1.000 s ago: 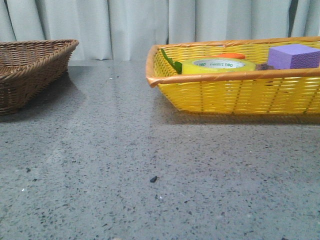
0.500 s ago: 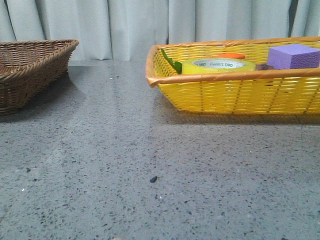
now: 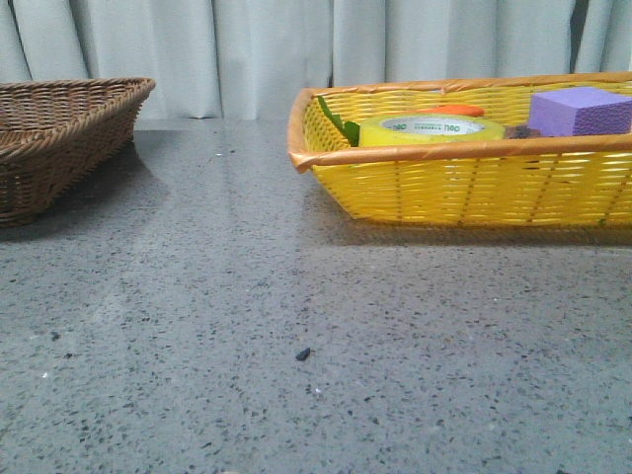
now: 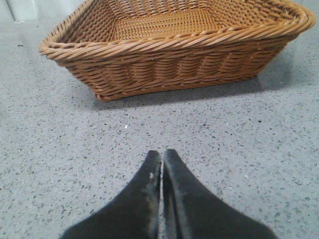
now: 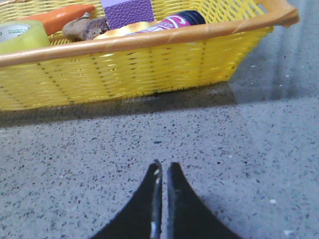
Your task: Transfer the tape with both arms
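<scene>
The tape [image 3: 431,129], a wide yellow roll with a white core and green print, lies flat in the yellow basket [image 3: 464,183] at the right of the table. It also shows in the right wrist view [image 5: 22,36] at the basket's edge. My right gripper [image 5: 163,167] is shut and empty, low over the grey table in front of the yellow basket. My left gripper [image 4: 162,153] is shut and empty, over the table in front of the brown wicker basket [image 4: 174,55]. Neither gripper shows in the front view.
The yellow basket also holds a purple foam block [image 3: 581,111], an orange item [image 5: 62,15], a brown lump [image 5: 84,28] and a dark bottle [image 5: 174,21]. The brown wicker basket [image 3: 59,138] stands at the left. A small dark speck [image 3: 303,353] lies on the table.
</scene>
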Controlling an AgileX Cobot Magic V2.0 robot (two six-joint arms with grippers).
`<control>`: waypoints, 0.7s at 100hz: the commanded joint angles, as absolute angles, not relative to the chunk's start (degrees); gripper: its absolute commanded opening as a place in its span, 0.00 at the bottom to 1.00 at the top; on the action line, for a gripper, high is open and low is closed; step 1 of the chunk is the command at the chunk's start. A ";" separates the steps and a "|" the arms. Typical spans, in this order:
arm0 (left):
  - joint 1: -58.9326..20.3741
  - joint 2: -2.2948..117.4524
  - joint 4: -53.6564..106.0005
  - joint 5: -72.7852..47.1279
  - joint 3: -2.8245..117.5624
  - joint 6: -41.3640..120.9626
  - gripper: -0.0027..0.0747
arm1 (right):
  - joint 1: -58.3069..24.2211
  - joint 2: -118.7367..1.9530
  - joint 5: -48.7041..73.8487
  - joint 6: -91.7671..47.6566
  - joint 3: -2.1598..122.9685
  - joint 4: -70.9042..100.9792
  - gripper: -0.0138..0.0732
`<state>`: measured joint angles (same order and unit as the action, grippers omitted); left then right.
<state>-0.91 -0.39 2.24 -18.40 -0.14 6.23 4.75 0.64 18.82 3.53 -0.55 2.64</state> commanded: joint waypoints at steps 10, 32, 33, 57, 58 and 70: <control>-0.81 -2.07 1.93 -11.14 -0.69 5.71 0.01 | 4.63 1.78 10.82 3.06 -1.74 2.63 0.08; -0.81 -2.07 1.93 -7.84 -0.69 5.71 0.01 | 4.63 1.78 8.18 3.06 -1.74 2.63 0.08; -0.81 -2.07 1.93 -7.64 -0.69 5.71 0.01 | 4.63 1.78 8.18 3.06 -1.74 2.63 0.08; -0.81 -2.07 1.93 -5.20 -0.69 5.71 0.01 | 4.63 1.78 8.18 3.06 -1.74 2.63 0.08; -0.81 -2.07 1.93 -5.20 -0.69 5.71 0.01 | 4.63 1.78 8.18 3.06 -1.74 2.63 0.08; -0.81 -2.07 1.93 -5.06 -0.69 5.71 0.01 | 4.63 1.78 6.93 3.06 -1.74 2.63 0.08</control>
<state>-0.91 -0.39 1.95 -10.01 -0.14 6.23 4.75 0.64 12.74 3.53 -0.55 2.64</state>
